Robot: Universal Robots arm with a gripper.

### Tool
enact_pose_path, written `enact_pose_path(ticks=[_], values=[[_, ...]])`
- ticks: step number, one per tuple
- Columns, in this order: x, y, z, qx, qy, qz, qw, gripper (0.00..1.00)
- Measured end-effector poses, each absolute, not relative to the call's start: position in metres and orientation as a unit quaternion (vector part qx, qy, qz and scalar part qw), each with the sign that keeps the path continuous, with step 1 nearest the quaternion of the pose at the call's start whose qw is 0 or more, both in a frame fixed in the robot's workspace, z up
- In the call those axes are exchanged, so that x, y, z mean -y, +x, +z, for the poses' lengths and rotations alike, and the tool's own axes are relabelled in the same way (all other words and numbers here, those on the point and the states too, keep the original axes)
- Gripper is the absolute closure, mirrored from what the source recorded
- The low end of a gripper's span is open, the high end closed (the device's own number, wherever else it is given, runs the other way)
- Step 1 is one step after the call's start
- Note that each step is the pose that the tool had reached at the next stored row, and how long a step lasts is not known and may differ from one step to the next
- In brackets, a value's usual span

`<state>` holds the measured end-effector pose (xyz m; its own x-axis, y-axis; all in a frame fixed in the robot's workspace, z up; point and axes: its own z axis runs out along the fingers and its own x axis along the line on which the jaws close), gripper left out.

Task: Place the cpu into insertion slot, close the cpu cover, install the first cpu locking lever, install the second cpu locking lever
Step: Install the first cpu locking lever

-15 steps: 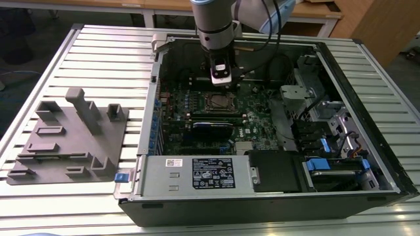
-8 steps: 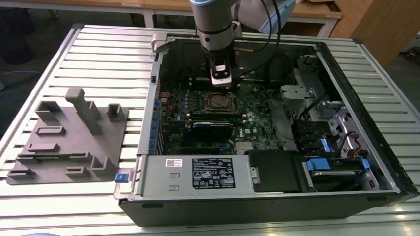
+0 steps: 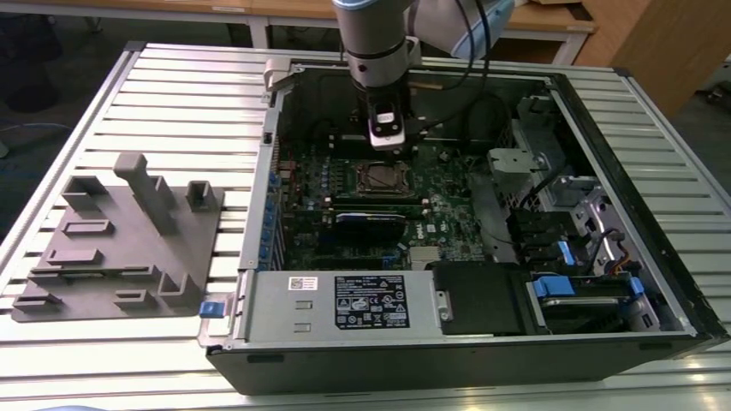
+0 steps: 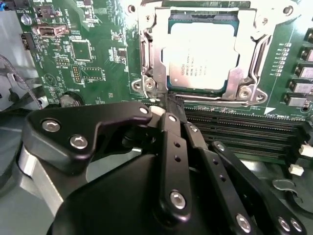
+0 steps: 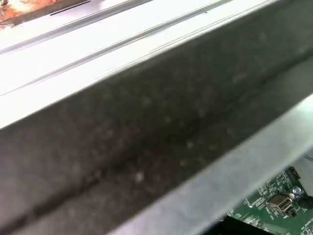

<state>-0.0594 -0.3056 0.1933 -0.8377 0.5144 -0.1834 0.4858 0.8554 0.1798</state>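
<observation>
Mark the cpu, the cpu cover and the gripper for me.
cpu (image 4: 204,56), second wrist view: middle of its pale metal top.
cpu cover (image 4: 152,58), second wrist view: one side bar of the silver frame around the chip.
gripper (image 4: 168,115), second wrist view: at its black fingertips, next to the socket's corner.

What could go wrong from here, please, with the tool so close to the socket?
1. The tool sits right at the cover edge; a small slip could scrape the board.
2. The cpu lies in the slot under the cover; a push here might shift the cover.
</observation>
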Motion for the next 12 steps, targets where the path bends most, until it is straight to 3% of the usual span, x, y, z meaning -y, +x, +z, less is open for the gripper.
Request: enact_pose_path(ticks=[12], values=[[0.306, -0.060, 0.223, -0.957, 0.261, 0.063, 0.113, 0.89]])
